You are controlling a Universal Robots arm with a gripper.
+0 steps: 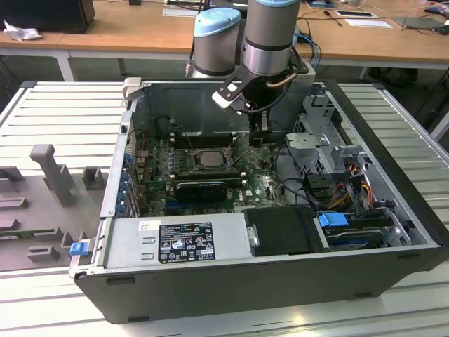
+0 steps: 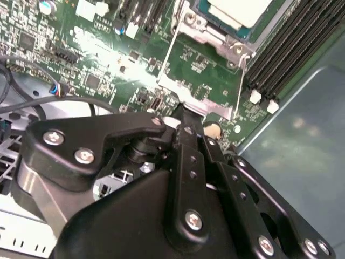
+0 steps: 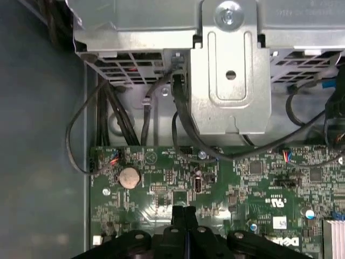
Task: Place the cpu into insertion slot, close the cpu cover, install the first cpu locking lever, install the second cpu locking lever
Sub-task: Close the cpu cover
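Case [image 1: 266, 288] lies open on its side on the slatted table [image 1: 56, 112]. My arm [image 1: 270, 42] hangs down into it, with the claw [image 1: 257, 142] low over the motherboard [image 1: 263, 186].

Claw: the fingers [image 3: 177, 215] are pressed together, with no gap between them in both wrist views. I see nothing held between them. Whether the tips nip a sliver of metal, I cannot tell.

Cpu [image 2: 240, 11]: seated in the insertion slot [image 1: 226, 161], lying flat, pale face up. It is square, so it has no long axis to speak of. Its edges run parallel to the slot's frame and to the black memory slots [image 2: 291, 48] beside it.

Slot, in the exterior view: near the claw, at about 9 o'clock from it, mid-board. The power supply [image 1: 175, 242] is at 6 o'clock from the slot.

Cpu cover [image 2: 207, 105]: not lying on the slot.
- In the second wrist view it stands out from its hinge end at the slot's rim.
- Its thin side rails run from the slot straight toward my fingertips [image 2: 186, 129], and green board shows through its window.
- Its free edge points at the claw, toward 3 o'clock from the slot in the exterior view.
- My fingertips are touching that free edge or just beside it; I cannot tell which.
- How steeply the cover tilts, I cannot tell.

In the first wrist view the claw is over the board's edge, with a coin cell [image 3: 129, 177] near it. A grey drive bracket [image 3: 229, 81] and black cables [image 3: 81, 140] lie beyond the board.
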